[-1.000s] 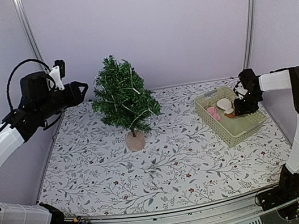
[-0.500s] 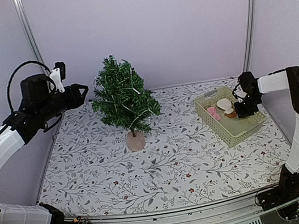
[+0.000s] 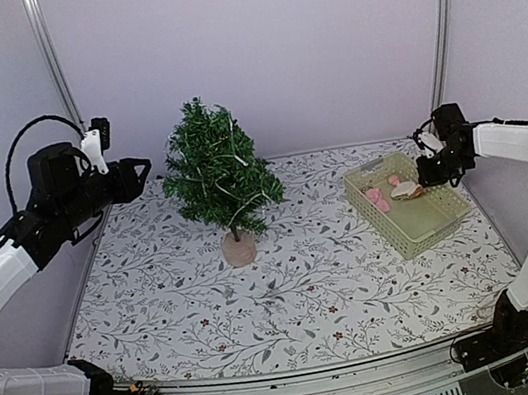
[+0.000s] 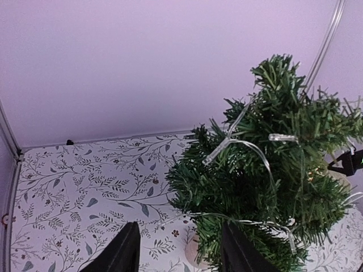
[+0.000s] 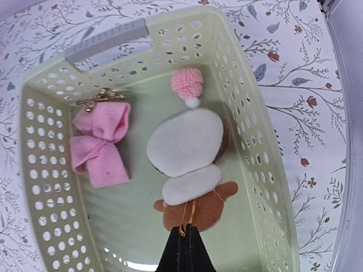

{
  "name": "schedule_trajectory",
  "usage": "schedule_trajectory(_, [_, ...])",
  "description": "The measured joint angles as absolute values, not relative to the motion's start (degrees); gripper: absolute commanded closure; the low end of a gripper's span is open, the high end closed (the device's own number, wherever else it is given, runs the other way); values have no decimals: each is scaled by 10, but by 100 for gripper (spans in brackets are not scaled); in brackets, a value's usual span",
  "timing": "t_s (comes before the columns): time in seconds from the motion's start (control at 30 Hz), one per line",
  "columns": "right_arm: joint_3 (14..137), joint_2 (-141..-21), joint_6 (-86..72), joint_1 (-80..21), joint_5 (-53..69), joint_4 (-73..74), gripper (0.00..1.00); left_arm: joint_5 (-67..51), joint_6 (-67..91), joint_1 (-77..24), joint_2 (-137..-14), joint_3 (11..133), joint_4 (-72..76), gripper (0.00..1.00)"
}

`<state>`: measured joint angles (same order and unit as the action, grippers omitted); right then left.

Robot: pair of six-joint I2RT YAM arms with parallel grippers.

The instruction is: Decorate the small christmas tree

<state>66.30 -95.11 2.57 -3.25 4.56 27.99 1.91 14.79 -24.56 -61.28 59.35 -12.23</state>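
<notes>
The small christmas tree (image 3: 217, 173) stands at the back middle on a pinkish base (image 3: 239, 248), with a clear light string on its branches; it fills the right of the left wrist view (image 4: 272, 170). My left gripper (image 3: 140, 164) is open and empty, raised just left of the tree top. My right gripper (image 3: 427, 180) is shut on the orange hanging loop of a brown and white felt ornament (image 5: 190, 164), holding it over the pale green basket (image 3: 441, 225). A pink bow ornament (image 5: 102, 141) lies in the basket.
The basket (image 5: 266, 170) sits at the right of the floral tablecloth (image 3: 289, 285). Metal frame posts (image 3: 47, 51) stand at the back corners and a rail runs along the near edge.
My right gripper has risen and shifted right, lifting the felt ornament off the basket floor. My left gripper has drawn back slightly to the left, away from the tree.
</notes>
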Motion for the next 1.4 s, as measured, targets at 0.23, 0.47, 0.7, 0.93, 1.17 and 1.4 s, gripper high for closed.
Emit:
schedule_trajectory(0.23, [664, -893, 1, -33, 133, 301, 100, 10, 114, -246, -582, 555, -99, 50])
schedule_trajectory(0.47, [672, -825, -24, -49, 232, 324, 100, -34, 74, -248, -536, 507, -77, 53])
schedule_trajectory(0.7, [676, -754, -63, -95, 332, 331, 100, -68, 9, -301, -465, 447, -69, 57])
schedule_trajectory(0.93, [660, -726, -128, -188, 394, 298, 100, -50, -37, -396, -415, 398, -76, 63])
schedule_trajectory(1.17, [616, -733, -193, -286, 428, 229, 100, 7, -46, -499, -403, 340, -84, 69])
schedule_trajectory(1.4, [615, -781, -223, -359, 437, 156, 100, 74, -29, -631, -472, 322, -25, 67])
